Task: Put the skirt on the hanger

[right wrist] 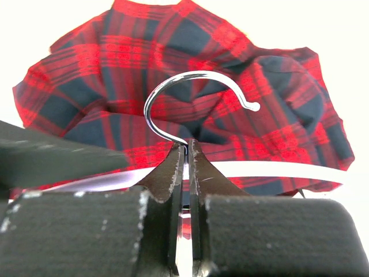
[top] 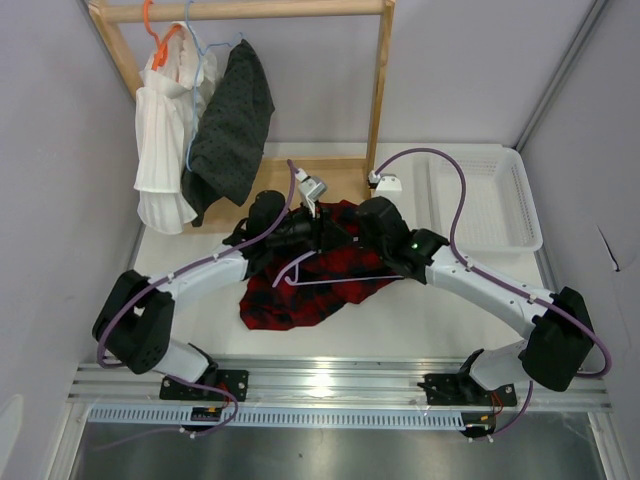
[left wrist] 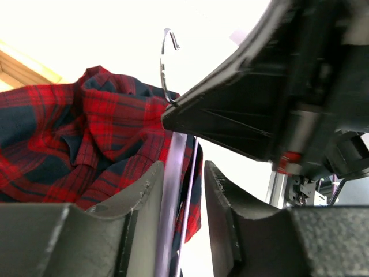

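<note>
The red-and-black checked skirt lies crumpled on the white table between my two arms. The lilac hanger is held up above it. In the right wrist view my right gripper is shut on the hanger's neck, just under the metal hook, with the lilac bar running across the skirt. In the left wrist view my left gripper is open around a lilac hanger arm. The arm lies against the left finger, with a gap to the right finger. The skirt lies behind it.
A wooden rack stands at the back. A white pleated garment on an orange hanger and a dark dotted garment on a pale blue hanger hang there. A white basket sits at the right.
</note>
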